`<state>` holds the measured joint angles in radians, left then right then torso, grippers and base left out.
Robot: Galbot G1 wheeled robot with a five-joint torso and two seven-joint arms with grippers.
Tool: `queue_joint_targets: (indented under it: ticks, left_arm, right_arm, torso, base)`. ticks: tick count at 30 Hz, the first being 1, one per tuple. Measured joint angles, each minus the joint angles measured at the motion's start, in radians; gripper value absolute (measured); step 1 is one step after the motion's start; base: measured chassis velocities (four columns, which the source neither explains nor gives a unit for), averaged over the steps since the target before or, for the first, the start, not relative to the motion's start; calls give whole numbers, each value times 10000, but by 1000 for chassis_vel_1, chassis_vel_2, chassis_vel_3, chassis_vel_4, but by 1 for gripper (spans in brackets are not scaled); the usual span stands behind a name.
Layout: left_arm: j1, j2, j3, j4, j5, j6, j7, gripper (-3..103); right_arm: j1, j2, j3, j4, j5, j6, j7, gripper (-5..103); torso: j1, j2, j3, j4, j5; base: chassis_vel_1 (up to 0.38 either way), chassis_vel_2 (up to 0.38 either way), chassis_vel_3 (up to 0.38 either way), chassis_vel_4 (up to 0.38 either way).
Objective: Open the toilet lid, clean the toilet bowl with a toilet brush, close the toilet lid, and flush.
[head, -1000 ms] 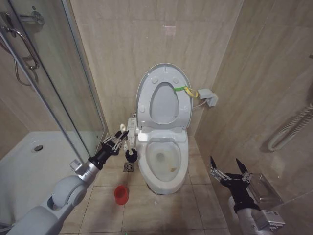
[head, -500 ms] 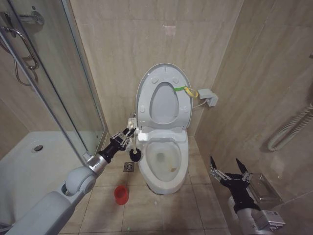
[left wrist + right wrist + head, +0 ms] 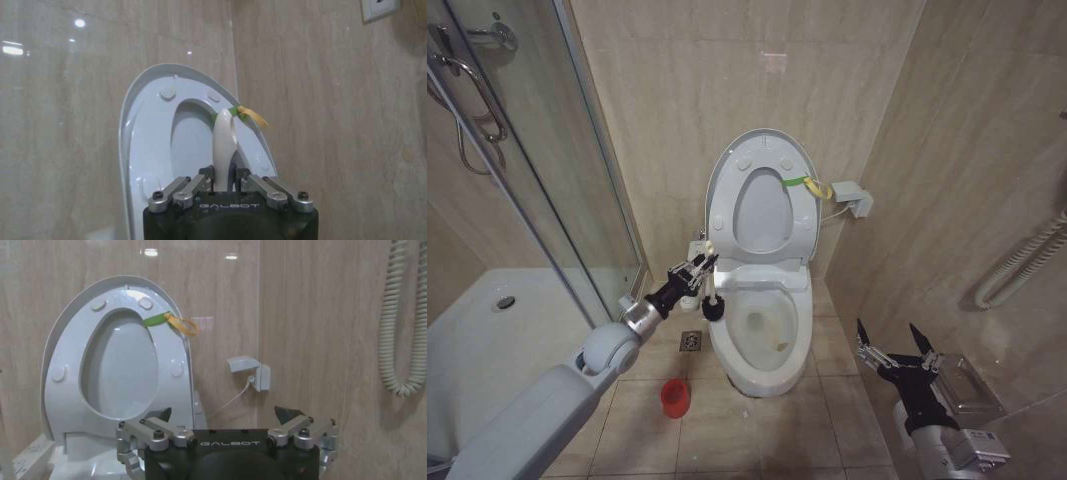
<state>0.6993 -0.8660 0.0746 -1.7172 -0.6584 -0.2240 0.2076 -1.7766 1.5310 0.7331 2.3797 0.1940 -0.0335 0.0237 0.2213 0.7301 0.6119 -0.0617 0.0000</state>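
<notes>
Lid [image 3: 762,190] up at frame centre; we judge the cleaning step is starting. Left gripper [image 3: 699,274] clamps the brush [image 3: 714,306] at the bowl [image 3: 762,340] rim's left edge; right gripper [image 3: 897,350] idles lower right, fingers spread. Next we need the bristles lowered into the basin.

Left pincer [image 3: 699,270] holds toilet brush [image 3: 713,303] beside toilet bowl [image 3: 762,345].

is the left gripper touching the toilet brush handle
Touching. In the left wrist view the left gripper has its fingers closed on the white handle of the toilet brush, with no gap showing.
</notes>
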Motion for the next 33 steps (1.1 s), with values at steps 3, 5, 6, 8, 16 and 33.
queue_joint_targets:
  ticks: [3, 5, 6, 8, 16, 33]
  left_arm:
    - [-593, -209, 470, 315, -61, 32, -1, 19]
    - [-772, -286, 614, 412, -69, 49, 0, 19]
    - [-940, -359, 767, 523, -79, 62, -6, 19]
    - [-1258, -566, 1102, 725, -96, 100, -18, 19]
    - [-1628, -1262, 1924, 1220, -85, 152, -102, 19]
    - [-2369, -3202, 3087, 3362, -378, 37, -274, 19]
  right_arm:
    - [0, 0, 0, 0, -1, 0, 0, 100]
    - [0, 0, 0, 1, -1, 0, 0, 100]
    - [0, 0, 0, 0, 0, 0, 0, 100]
    - [0, 0, 0, 1, -1, 0, 0, 100]
    - [0, 0, 0, 0, 0, 0, 0, 100]
    - [0, 0, 0, 0, -1, 0, 0, 100]
  torso:
    - [0, 0, 0, 0, 1]
    - [0, 0, 0, 0, 0]
    - [0, 0, 0, 0, 1]
    - [0, 0, 0, 1, 1]
    - [0, 0, 0, 2, 1]
    - [1, 0, -1, -1, 2]
  base:
    - [0, 0, 0, 0]
    - [0, 0, 0, 0]
    - [0, 0, 0, 0]
    - [0, 0, 0, 0]
    - [0, 0, 0, 0]
    - [0, 0, 0, 0]
